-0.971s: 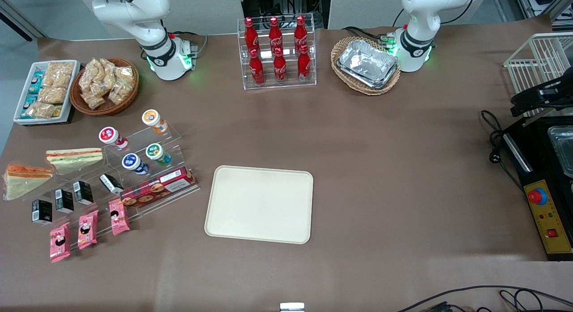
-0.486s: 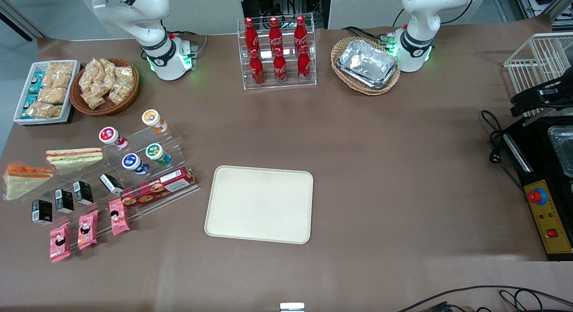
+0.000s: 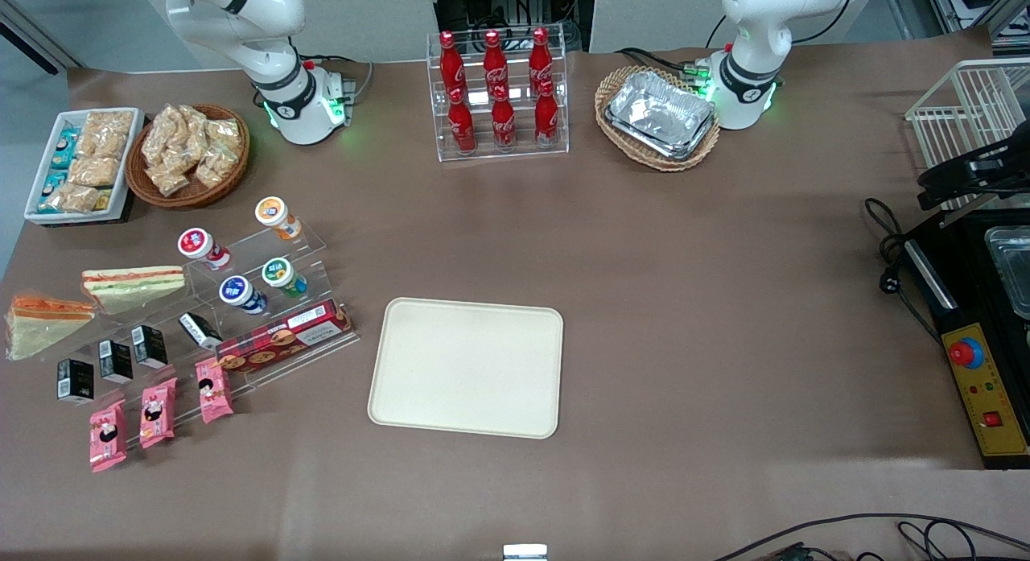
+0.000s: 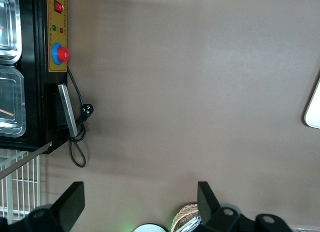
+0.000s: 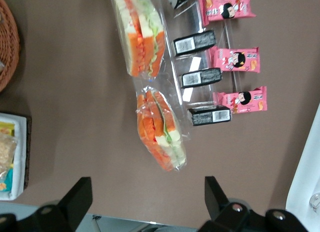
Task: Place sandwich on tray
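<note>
The right arm's gripper [image 5: 147, 184] is hanging high above the working arm's end of the table, out of the front view's frame. In the right wrist view its two dark fingers [image 5: 77, 194] are standing wide apart, holding nothing.

The sandwich [image 5: 160, 131], a clear-wrapped wedge with a bright orange layer, is lying almost directly under the open gap, just ahead of the fingertips. In the front view the sandwich [image 3: 44, 323] is sitting near the table's edge at the working arm's end, well apart from the tray [image 3: 467, 368], which is lying bare in the middle of the table.

A paler striped wedge [image 5: 140, 37] is lying just beside it, farther from the front camera, and small black packets [image 5: 209, 115] are lying close by.

The sandwich's long axis is running roughly crosswise to the line between the fingers, tilted a little. A straight descent with a slight wrist turn would probably let the fingers close across its narrow width.
</note>
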Controlling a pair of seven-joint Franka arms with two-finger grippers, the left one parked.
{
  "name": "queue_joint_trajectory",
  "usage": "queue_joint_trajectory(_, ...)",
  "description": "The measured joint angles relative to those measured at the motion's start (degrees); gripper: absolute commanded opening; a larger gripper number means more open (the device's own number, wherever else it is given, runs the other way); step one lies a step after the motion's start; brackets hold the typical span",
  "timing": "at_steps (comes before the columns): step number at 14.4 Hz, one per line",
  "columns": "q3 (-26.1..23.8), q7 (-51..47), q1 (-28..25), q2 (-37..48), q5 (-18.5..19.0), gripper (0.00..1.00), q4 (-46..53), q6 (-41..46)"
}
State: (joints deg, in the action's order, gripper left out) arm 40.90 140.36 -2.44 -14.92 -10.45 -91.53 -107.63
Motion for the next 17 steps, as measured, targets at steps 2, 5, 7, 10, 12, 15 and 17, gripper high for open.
queue_joint_trajectory(2,0.16,2.06,0.1,-1.39,-0.8,1.0,-0.02,-1.69)
queue_joint_trajectory(5,0.22,6.52,0.39,-3.71,-5.55,1.0,-0.06,-3.4)
queue_joint_trajectory(7,0.22,9.64,0.46,-5.5,-8.27,1.0,-0.07,-5.06)
queue_joint_trajectory(10,0.23,14.75,0.48,-7.73,-11.01,1.0,-0.09,-5.63)
queue_joint_trajectory(12,0.23,15.8,0.48,-8.3,-11.06,1.0,-0.14,-5.63)
queue_joint_trajectory(15,0.23,16.93,0.48,-8.54,-11.06,1.0,-0.77,-5.57)
queue_joint_trajectory(17,0.23,17.3,0.63,-8.56,-11.06,1.0,-2.02,-5.57)
